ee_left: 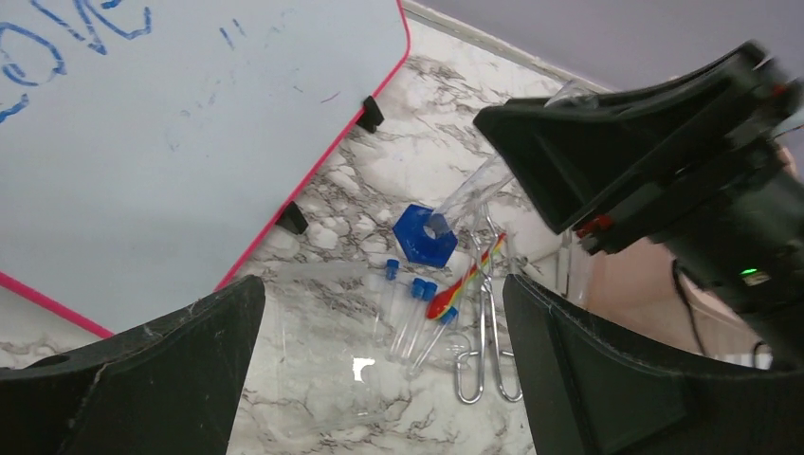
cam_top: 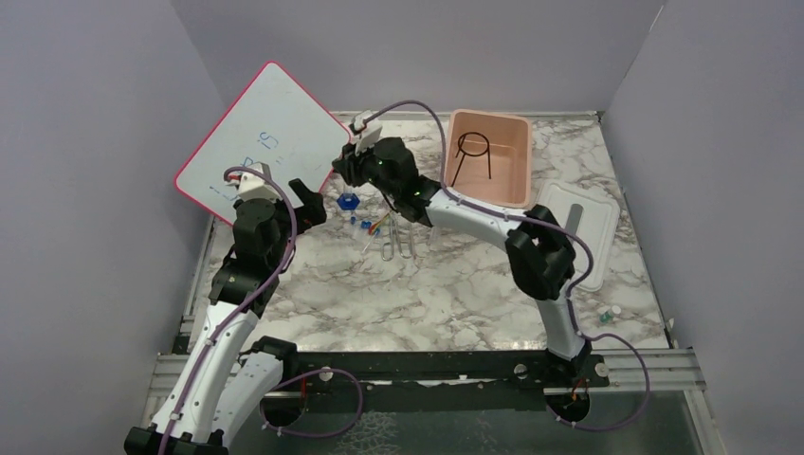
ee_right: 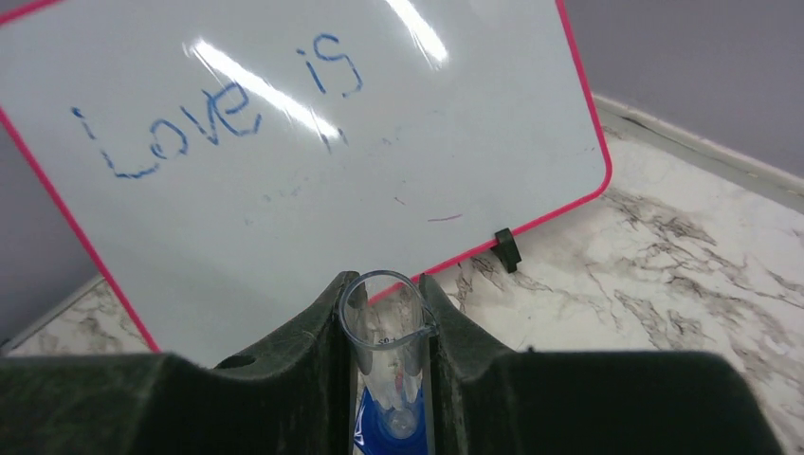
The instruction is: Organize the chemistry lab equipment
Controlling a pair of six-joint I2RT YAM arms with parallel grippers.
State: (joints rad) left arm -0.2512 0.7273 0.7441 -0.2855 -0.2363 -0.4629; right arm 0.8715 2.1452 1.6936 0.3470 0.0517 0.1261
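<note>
Two arms are reaching toward 11 o'clock on the marble table (cam_top: 455, 284). The right arm is stretching long across the middle, elbow bent, with its wrist angling down beside the leaning whiteboard (cam_top: 265, 142). The left arm is rising steeply, its wrist tipping toward 1 o'clock.

The clear graduated cylinder (ee_left: 469, 194) is leaning. Its blue hexagonal base (ee_left: 424, 237) is sitting low, at 12 o'clock of the blue-capped vials (ee_left: 417, 308); whether it is touching the marble is unclear. The red-yellow rod (ee_left: 469, 275) and metal tongs (ee_left: 484, 355) are lying just at 3 o'clock of the vials. The black ring stand (cam_top: 472, 152) is standing inside the pink tub (cam_top: 517, 161), at 1 o'clock on the table.

The right gripper (ee_right: 383, 327) is pinching the cylinder near its rim, fingers pressing on both sides. The left gripper (ee_left: 384, 284) is hanging spread wide to the left of the vials, touching nothing.
</note>
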